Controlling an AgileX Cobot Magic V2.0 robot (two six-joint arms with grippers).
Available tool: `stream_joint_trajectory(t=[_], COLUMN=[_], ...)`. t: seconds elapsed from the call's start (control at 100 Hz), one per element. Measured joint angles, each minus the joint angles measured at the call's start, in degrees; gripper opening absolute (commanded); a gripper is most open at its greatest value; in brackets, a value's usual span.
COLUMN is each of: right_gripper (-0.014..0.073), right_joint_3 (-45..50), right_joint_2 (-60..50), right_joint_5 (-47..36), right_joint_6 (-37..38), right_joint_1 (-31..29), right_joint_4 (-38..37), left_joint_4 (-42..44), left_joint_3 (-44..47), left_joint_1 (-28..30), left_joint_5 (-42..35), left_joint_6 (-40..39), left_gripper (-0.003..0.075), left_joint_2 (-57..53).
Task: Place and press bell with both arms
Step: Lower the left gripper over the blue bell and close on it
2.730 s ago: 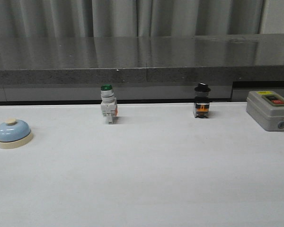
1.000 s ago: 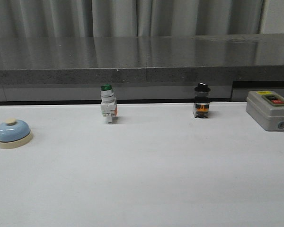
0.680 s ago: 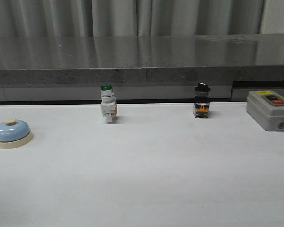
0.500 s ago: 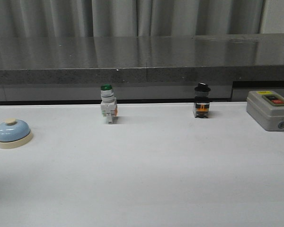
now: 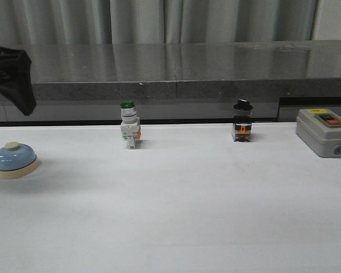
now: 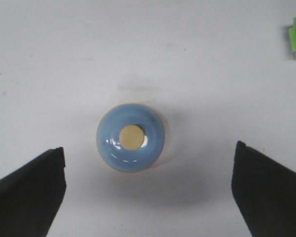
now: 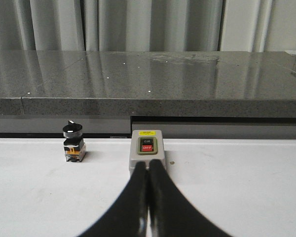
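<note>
The bell [image 5: 13, 160] sits upright at the far left of the white table [image 5: 176, 216], well apart from the green-capped switch [image 5: 129, 132], the black-capped switch [image 5: 242, 128] and the grey box [image 5: 323, 132]. In the left wrist view the bell [image 6: 131, 138] lies centred between my left gripper [image 6: 148, 187] jaws, which stand wide apart above it, not touching. My right gripper [image 7: 148, 170] has its jaws pressed together and empty, pointing at the grey box [image 7: 147, 150]. For a clean grasp I judge I should descend straight, keep the dome centred, and close low on the cream base, clear of the button. Half a second earlier the left arm [image 5: 14, 77] was absent from the front view; now it hangs over the bell.
</note>
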Motion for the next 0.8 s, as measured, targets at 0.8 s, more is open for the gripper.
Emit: stream_joint_trajectory(t=[0.8], right_gripper=[-0.006], right_joint_3=[0.0], right_joint_2=[0.0], right_joint_5=[0.0], right_joint_6=[0.0], right_joint_1=[0.0], right_joint_4=[0.0], left_joint_4=[-0.3], left_joint_3=[-11.1], left_joint_1=[1.2], left_joint_5=[7.9], left_joint_6=[-0.6], left_gripper=[0.0616], left_joint_2=[19.0])
